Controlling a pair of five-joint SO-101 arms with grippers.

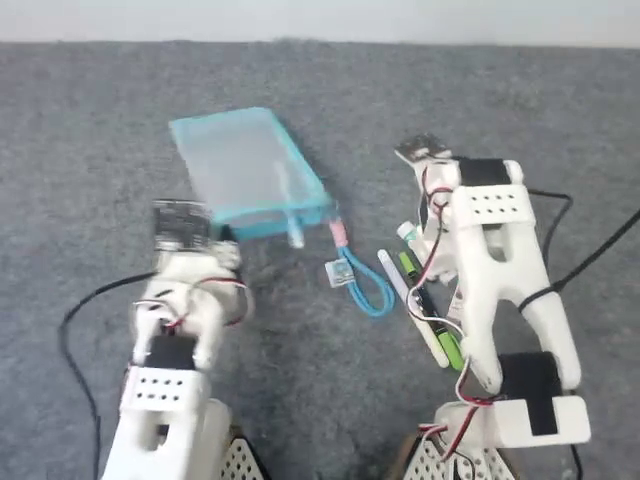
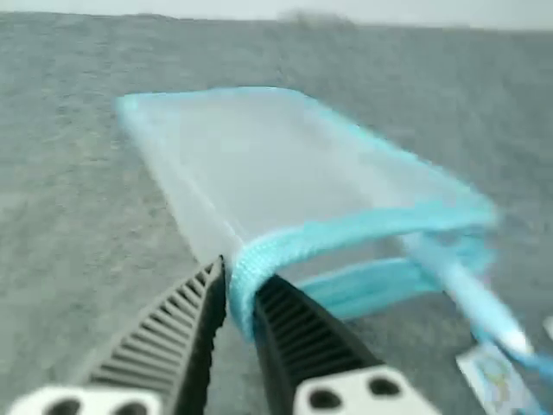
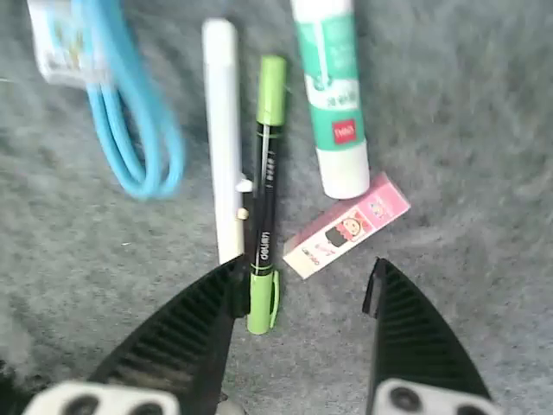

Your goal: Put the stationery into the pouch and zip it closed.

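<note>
A translucent pouch (image 1: 250, 170) with a light-blue border lies on the grey carpet, its open mouth toward the arms. My left gripper (image 2: 239, 298) is shut on the blue rim of the pouch (image 2: 285, 173) at one corner of the mouth; in the high view that gripper (image 1: 226, 238) sits at the pouch's near left corner. My right gripper (image 3: 302, 290) hangs open just above a pink eraser box (image 3: 346, 226). Beside the box lie a green pen (image 3: 263, 199), a white pen (image 3: 225, 138) and a glue stick (image 3: 333, 95).
A blue cord loop (image 1: 368, 285) with a small tag (image 1: 340, 272) trails from the pouch's pink zipper pull (image 1: 340, 233), between the pouch and the stationery. The carpet (image 1: 90, 130) stretches bare on the far left and behind the pouch.
</note>
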